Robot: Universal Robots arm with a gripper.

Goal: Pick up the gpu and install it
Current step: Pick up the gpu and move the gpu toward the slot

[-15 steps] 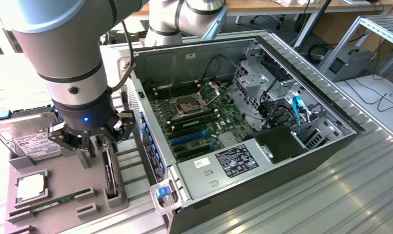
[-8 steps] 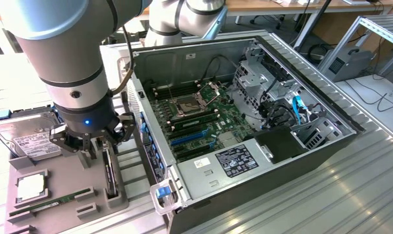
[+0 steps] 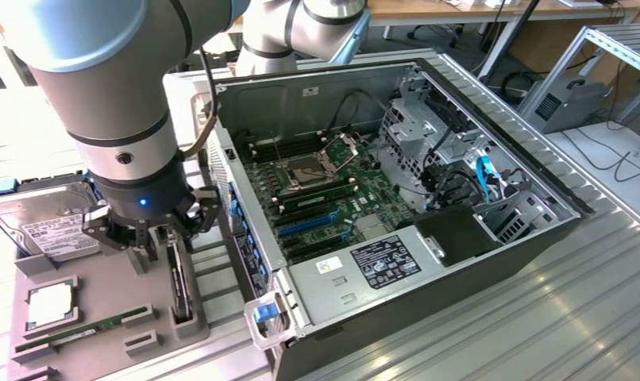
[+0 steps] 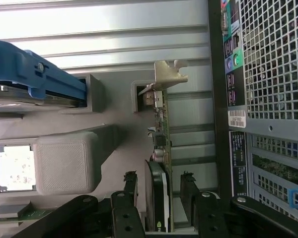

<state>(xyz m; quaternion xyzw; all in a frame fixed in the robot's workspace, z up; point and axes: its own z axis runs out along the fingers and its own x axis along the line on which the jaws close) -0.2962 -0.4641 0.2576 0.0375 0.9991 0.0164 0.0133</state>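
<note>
The gpu stands on edge in a slot of the grey parts holder, just outside the open computer case. In the wrist view the gpu is a thin board with a black fan on one face, and its silver bracket is at the end away from the gripper. My gripper is lowered over the card and is open. The gripper straddles the board, one of its fingers on each side, with a small gap between each and the card.
The holder also carries a hard drive, a CPU and a green RAM stick. The open case lies on its side to the exterior view's right, motherboard exposed. Its rear grille stands close beside the card.
</note>
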